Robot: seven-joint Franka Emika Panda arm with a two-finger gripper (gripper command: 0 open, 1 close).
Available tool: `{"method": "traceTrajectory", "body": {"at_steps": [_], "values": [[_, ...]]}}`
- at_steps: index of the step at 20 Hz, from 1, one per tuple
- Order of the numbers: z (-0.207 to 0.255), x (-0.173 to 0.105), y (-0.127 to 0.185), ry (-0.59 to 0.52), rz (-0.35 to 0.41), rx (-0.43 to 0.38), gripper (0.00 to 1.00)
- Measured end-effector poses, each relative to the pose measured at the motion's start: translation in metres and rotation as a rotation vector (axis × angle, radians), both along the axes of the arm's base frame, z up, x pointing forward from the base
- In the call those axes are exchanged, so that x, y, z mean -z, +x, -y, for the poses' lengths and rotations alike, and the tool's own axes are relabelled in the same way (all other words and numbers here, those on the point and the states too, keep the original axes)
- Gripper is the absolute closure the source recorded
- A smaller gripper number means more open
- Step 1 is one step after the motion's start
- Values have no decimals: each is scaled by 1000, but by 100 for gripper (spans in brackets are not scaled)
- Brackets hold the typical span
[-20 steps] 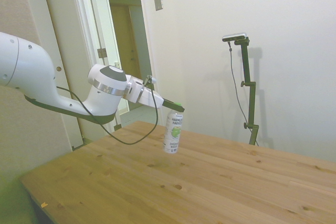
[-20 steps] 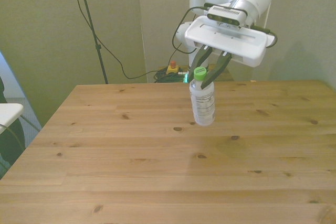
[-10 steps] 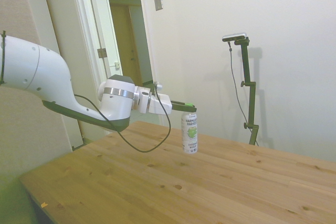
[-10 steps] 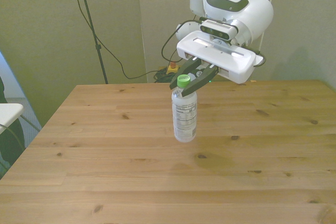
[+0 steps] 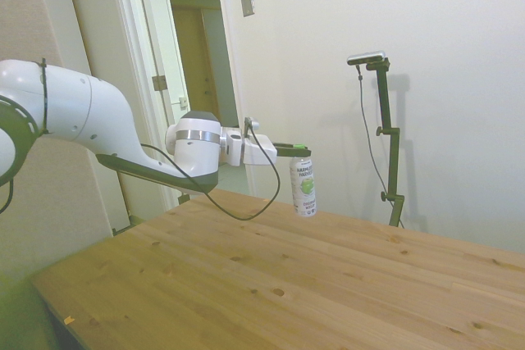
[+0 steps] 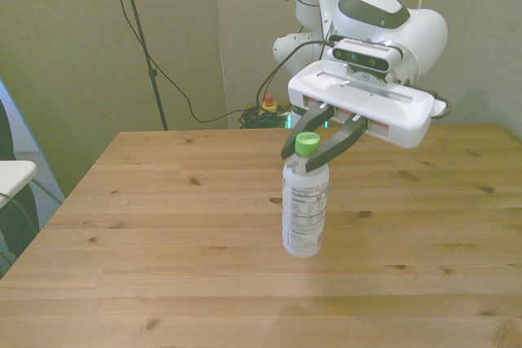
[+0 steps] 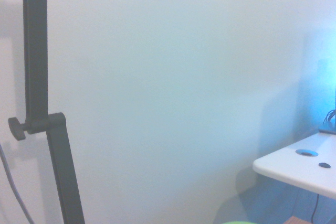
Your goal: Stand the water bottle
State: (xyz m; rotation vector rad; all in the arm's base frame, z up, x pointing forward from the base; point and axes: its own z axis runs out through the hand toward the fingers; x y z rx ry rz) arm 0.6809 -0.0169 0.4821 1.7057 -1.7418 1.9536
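The white arm reaches out level, wrist horizontal. Its claw [image 6: 321, 141] points sideways, both dark fingers [image 6: 347, 134] clamped on the water bottle [image 6: 304, 205] at its neck.

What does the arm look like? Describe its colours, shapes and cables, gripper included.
The arm is glossy white with rounded segments, dark grey undersides and a silver ring at the wrist. A black cable loops beneath it. The gripper has a flat white rectangular body and slim dark fingers.
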Motion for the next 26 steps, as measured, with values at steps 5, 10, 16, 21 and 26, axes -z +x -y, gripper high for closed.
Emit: {"method": "traceTrajectory", "body": {"at_steps": [5, 10, 16, 21, 26], "values": [[1, 23, 26, -4, -8, 3, 100], [1, 39, 45, -8, -9, 6, 100], [1, 56, 62, -13, -11, 11, 100], [4, 70, 72, -18, -17, 16, 100], [8, 81, 79, -23, -21, 22, 100]]}}
